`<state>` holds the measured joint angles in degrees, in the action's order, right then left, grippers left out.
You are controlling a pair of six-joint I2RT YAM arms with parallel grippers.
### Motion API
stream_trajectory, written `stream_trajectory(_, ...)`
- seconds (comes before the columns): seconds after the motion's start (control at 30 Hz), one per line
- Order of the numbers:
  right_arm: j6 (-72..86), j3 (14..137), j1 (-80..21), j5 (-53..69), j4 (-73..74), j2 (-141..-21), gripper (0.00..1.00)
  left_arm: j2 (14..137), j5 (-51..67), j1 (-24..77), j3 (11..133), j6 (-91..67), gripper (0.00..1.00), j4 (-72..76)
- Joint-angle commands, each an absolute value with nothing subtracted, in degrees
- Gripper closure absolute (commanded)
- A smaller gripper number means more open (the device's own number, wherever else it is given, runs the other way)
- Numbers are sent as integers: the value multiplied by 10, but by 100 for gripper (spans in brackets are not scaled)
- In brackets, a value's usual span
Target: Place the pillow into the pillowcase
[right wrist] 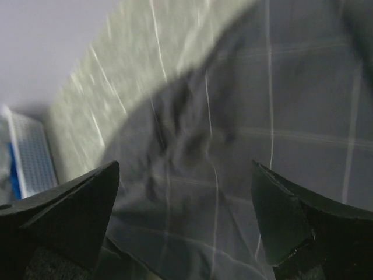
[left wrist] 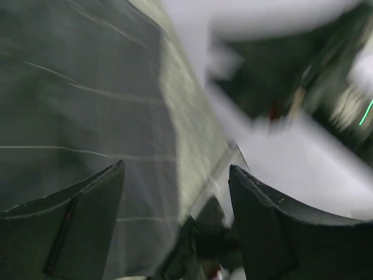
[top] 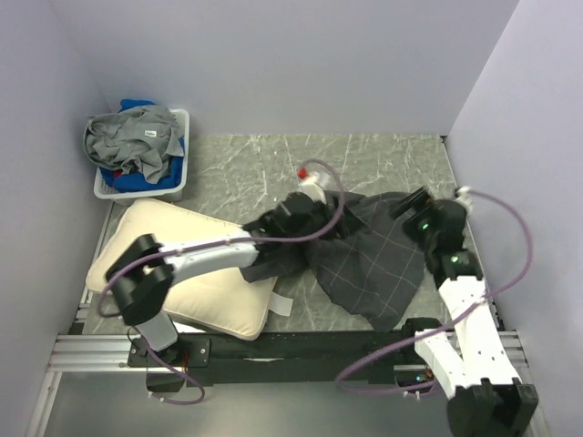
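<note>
**Hovering over the pillowcase, both pincers wide and empty**

The left pincer [left wrist: 176, 169] has its fingers spread well apart with nothing between them. Below it lies dark checked cloth, though its wrist view is blurred. The right pincer [right wrist: 185, 166] is equally wide and also holds nothing, and folds of the same cloth lie beneath it.

The pillowcase [top: 373, 259] lies crumpled on the table [top: 273, 159], right of the middle, with one corner reaching toward the near edge. The left arm stretches across to its left side, and the right arm stands over its right side.

The pillow [top: 214, 296] lies flat along the table's left side by the near-left corner, outside the pillowcase. The left arm crosses above it. Its small white label [top: 281, 305] sticks out at the near right corner, beside the pillowcase's edge.

A white basket [top: 175, 188] sits in the far-left corner, heaped with grey and blue clothes [top: 132, 141].
</note>
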<state>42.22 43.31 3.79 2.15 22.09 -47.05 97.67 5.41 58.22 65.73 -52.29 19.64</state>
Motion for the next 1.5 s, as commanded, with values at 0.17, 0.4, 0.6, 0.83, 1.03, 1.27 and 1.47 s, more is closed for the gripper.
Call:
stream_trajectory(0.17, 563, 342, -111, -151, 238, -524, 2, 962, -174, 427, 741, -459, 26, -118)
stream_trajectory(0.4, 534, 491, -77, -166, 186, -751, 2, 1074, -118, 324, 812, -381, 19, -165)
stream_trajectory(0.6, 523, 598, -18, -128, 197, -906, 5, 1152, -5, 298, 867, -370, 19, -178)
stream_trajectory(0.83, 495, 638, -13, -111, 221, -984, 26, 1173, 106, 298, 869, -371, 42, -149)
stream_trajectory(1.03, 466, 710, -4, -103, 255, -1046, 100, 1192, 138, 290, 896, -385, 99, -141)
stream_trajectory(1.27, 385, 1029, -4, -106, 367, -1187, 100, 1144, 85, 184, 961, -423, 99, -162)
stream_trajectory(1.47, 320, 1334, -29, -73, 459, -1325, 77, 1133, 76, 106, 1022, -425, 99, -182)
